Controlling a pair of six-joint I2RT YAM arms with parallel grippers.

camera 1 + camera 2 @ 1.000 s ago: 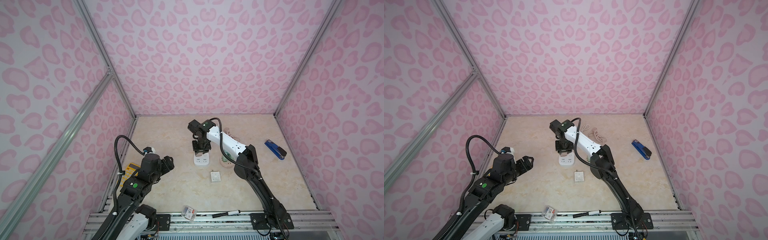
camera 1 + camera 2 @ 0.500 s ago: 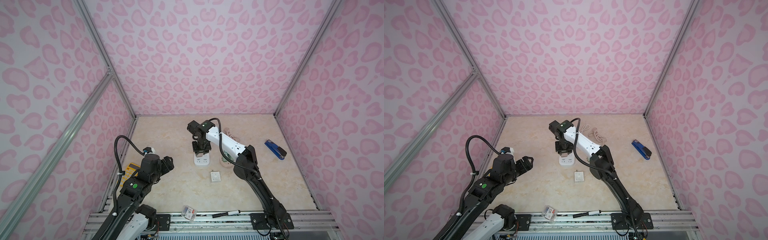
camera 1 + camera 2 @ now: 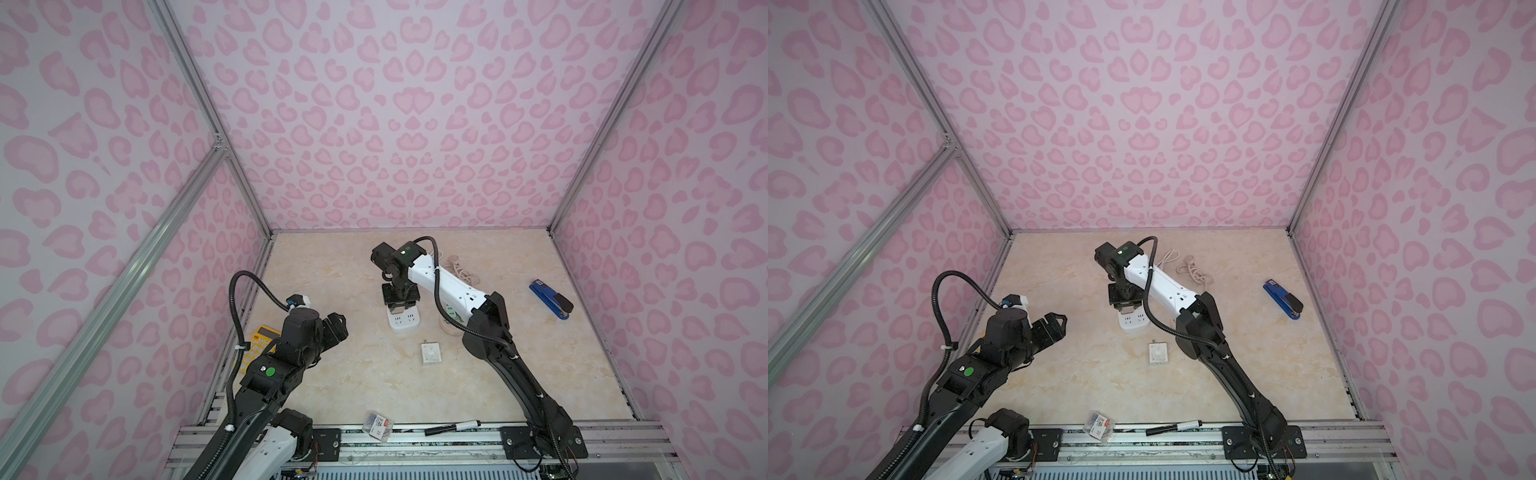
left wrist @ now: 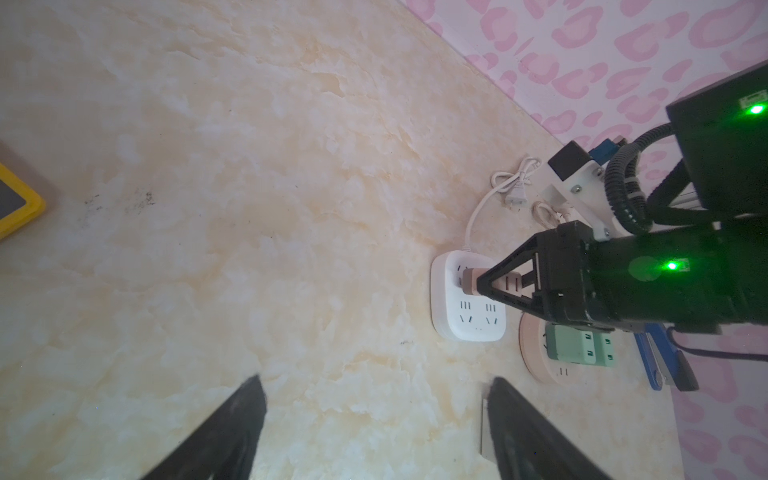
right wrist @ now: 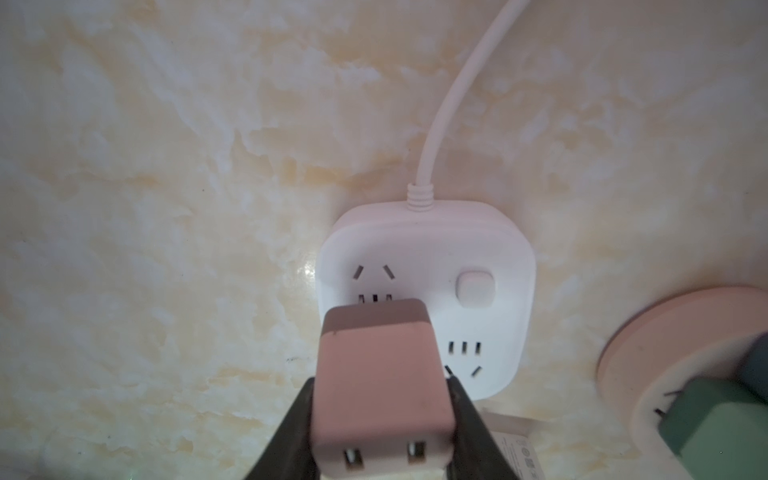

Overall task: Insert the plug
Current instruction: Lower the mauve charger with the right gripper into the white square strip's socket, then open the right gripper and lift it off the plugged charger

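The pink plug (image 5: 376,374) is gripped tight by the right end effector (image 5: 380,419) and is set against one socket of the white power strip (image 5: 490,249). Its pins seem to be partly in the holes, but how deep cannot be told. The job looks nearly done: the plug is yet to be pushed home and let go. The left end effector (image 3: 336,326) is spread wide open with nothing in it, well apart from the strip. A pale, stone-patterned worktop (image 3: 332,386) is seen, closed in by pink spotted walls (image 3: 395,124). A blue stapler (image 3: 550,298) is laid near one wall.
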